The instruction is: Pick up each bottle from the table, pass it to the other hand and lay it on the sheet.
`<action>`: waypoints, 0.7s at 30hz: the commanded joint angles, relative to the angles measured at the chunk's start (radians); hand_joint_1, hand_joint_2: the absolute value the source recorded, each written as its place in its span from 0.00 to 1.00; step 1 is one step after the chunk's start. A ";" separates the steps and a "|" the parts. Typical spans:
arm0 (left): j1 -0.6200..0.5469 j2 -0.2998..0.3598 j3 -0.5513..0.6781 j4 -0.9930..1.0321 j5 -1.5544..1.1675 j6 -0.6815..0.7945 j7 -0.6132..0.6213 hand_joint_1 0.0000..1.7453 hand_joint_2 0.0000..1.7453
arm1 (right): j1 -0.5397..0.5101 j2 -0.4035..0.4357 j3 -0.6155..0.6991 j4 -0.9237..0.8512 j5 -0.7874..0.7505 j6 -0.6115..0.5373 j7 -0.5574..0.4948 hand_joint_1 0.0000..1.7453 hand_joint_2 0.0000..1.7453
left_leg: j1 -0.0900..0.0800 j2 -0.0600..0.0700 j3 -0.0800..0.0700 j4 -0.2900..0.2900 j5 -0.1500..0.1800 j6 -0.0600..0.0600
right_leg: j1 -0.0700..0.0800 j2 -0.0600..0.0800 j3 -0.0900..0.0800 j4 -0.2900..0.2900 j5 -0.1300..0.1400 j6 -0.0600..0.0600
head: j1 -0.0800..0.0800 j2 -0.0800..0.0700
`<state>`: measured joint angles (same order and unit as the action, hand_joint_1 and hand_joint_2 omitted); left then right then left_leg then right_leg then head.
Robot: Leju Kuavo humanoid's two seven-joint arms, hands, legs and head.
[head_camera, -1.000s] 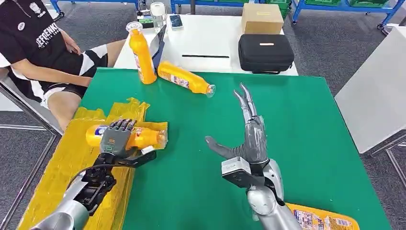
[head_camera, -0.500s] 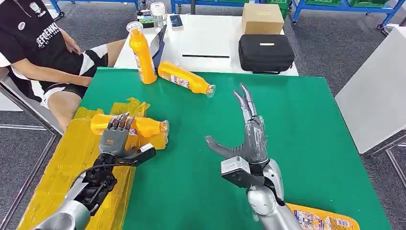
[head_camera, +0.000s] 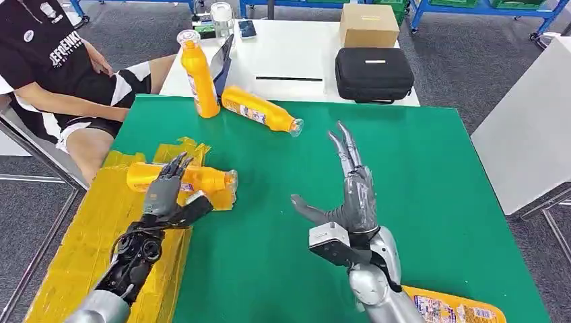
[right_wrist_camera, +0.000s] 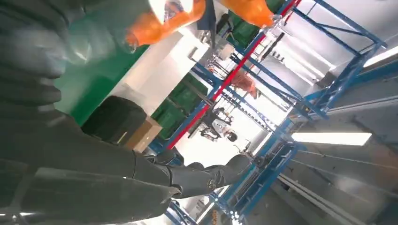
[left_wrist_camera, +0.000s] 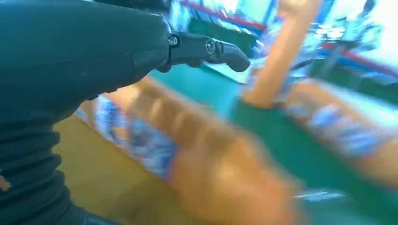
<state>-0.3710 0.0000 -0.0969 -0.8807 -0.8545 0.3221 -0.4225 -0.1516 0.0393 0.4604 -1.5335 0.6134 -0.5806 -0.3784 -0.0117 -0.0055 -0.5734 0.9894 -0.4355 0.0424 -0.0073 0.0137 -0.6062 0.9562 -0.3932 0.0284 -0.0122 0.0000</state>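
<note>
An orange bottle (head_camera: pixel 205 179) lies on its side on the yellow sheet (head_camera: pixel 84 235) at the green table's left edge; it shows blurred in the left wrist view (left_wrist_camera: pixel 197 150). My left hand (head_camera: pixel 167 195) hovers just above it, fingers spread, holding nothing. My right hand (head_camera: pixel 350 192) stands open and upright over the table's middle. A second bottle (head_camera: pixel 200 74) stands upright at the far left corner, and a third (head_camera: pixel 259 109) lies beside it. Another bottle (head_camera: pixel 451 311) lies at the near right edge, partly behind my right arm.
A seated person (head_camera: pixel 60 67) is at the far left, close to the sheet. Beyond the green table (head_camera: pixel 438 168) a white table holds a black case (head_camera: pixel 374 73), a cardboard box (head_camera: pixel 368 24) and small items.
My left hand has let go of the bottle on the sheet and drawn back toward me with its fingers opening. The bottle settled slightly farther away. My right hand has stayed put.
</note>
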 commanded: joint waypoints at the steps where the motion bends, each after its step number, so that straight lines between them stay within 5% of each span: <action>1: 0.242 -0.010 0.157 -0.675 0.901 -0.729 -0.236 0.00 1.00 | 0.135 -0.150 -0.031 -0.195 0.470 0.112 0.168 0.00 1.00 | 0.002 0.002 0.002 0.001 -0.003 -0.002 | 0.002 0.001 0.002 -0.001 -0.002 0.000 | -0.001 0.000; 5: 0.257 -0.050 0.197 -0.595 0.929 -0.791 -0.227 0.00 1.00 | 0.242 -0.210 -0.085 -0.303 0.642 0.239 0.217 0.00 1.00 | 0.000 -0.004 0.002 -0.001 -0.003 -0.001 | 0.000 -0.004 0.002 -0.001 -0.003 0.000 | 0.000 0.000; 12: 0.235 -0.085 0.159 -0.465 0.926 -0.809 -0.241 0.00 1.00 | 0.330 -0.275 -0.174 -0.339 0.565 0.296 0.159 0.00 1.00 | 0.000 -0.005 0.002 0.000 -0.005 -0.002 | 0.000 -0.005 0.003 -0.002 -0.004 0.000 | 0.000 0.000; 21: 0.217 -0.113 0.136 -0.356 0.981 -0.825 -0.200 0.00 1.00 | 0.403 -0.246 -0.256 -0.344 0.519 0.328 0.130 0.00 1.00 | 0.000 -0.006 0.006 -0.001 -0.006 -0.003 | 0.001 -0.006 0.007 -0.002 -0.005 0.000 | 0.000 0.000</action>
<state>-0.1271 -0.0675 0.0401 -1.3669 0.1091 -0.5020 -0.6264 0.1789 -0.2022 0.2858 -1.8589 1.1585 -0.2602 -0.2239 -0.0126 -0.0072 -0.5744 0.9894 -0.4386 0.0430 -0.0077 0.0133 -0.6080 0.9551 -0.3942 0.0287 -0.0126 0.0000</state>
